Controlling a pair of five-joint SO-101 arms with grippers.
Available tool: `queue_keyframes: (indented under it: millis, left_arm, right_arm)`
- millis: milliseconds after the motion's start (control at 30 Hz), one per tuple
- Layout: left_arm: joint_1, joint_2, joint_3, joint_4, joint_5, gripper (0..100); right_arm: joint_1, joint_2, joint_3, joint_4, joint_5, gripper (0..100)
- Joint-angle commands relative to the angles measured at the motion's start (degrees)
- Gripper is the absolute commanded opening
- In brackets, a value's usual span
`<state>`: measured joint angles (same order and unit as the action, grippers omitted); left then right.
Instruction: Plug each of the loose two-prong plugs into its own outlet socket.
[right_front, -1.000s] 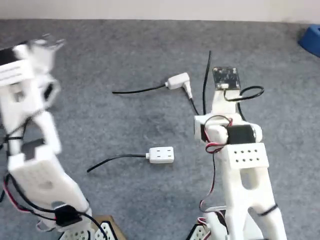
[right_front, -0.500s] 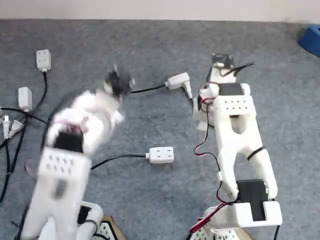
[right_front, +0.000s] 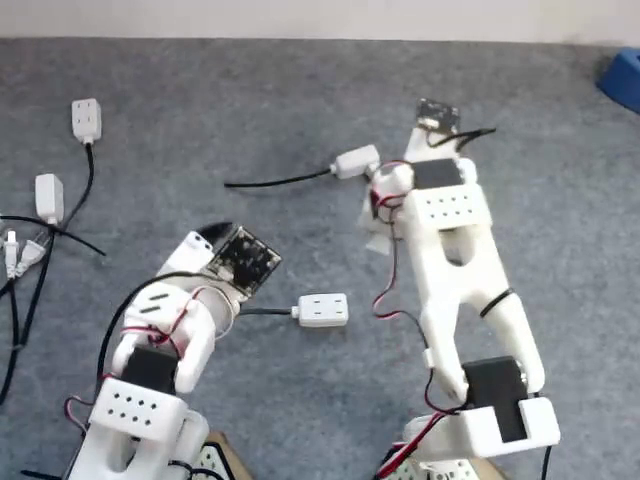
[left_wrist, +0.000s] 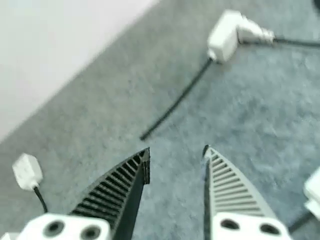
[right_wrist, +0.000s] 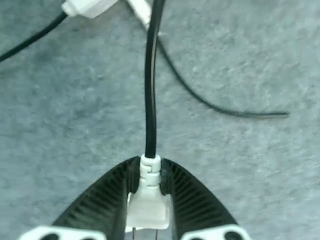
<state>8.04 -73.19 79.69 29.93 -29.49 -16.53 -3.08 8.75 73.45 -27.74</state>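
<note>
Right gripper clamps a plug, left gripper open over carpet

The right gripper (right_wrist: 150, 164) is pinched narrow on a white two-prong plug (right_wrist: 146, 207), a finger against each flank, and the plug's black cord (right_wrist: 150, 95) runs straight out past the fingertips. The left gripper (left_wrist: 176, 150) stands fairly wide with nothing between its fingers. In the high view a white outlet socket (right_front: 322, 309) lies mid-table at the left arm's 3 o'clock. A white adapter (right_front: 357, 161) lies at the socket's 12 o'clock, beside the right arm, and more loose plugs (right_front: 12, 250) lie at the table's 9 o'clock edge
</note>
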Motion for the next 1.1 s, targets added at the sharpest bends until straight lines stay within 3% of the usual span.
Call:
queue_keyframes:
  millis: [0,133,200,500,1067]
  left_arm:
    - [-0.13,-2.77,2.95,-10.11,-0.18,24]
    - [-2.51,-3.38,5.32,-16.62,-0.26,25]
    - [-3.74,-3.38,5.58,-18.02,-0.26,25]
    - [-2.15,-3.38,5.67,-17.93,1.85,25]
    - [1.54,-2.86,5.67,-17.85,4.22,25]
  right_arm:
    - [-4.26,1.01,-2.59,-3.03,-9.93,0.6]
    - [-8.84,5.58,-2.59,-6.55,-26.9,0.6]
    - [-10.51,8.13,-2.59,-7.08,-31.56,0.6]
    - [-13.41,10.42,-6.99,-5.05,-35.6,0.5]
    - [-19.21,0.84,-11.03,1.63,-35.52,0.5]
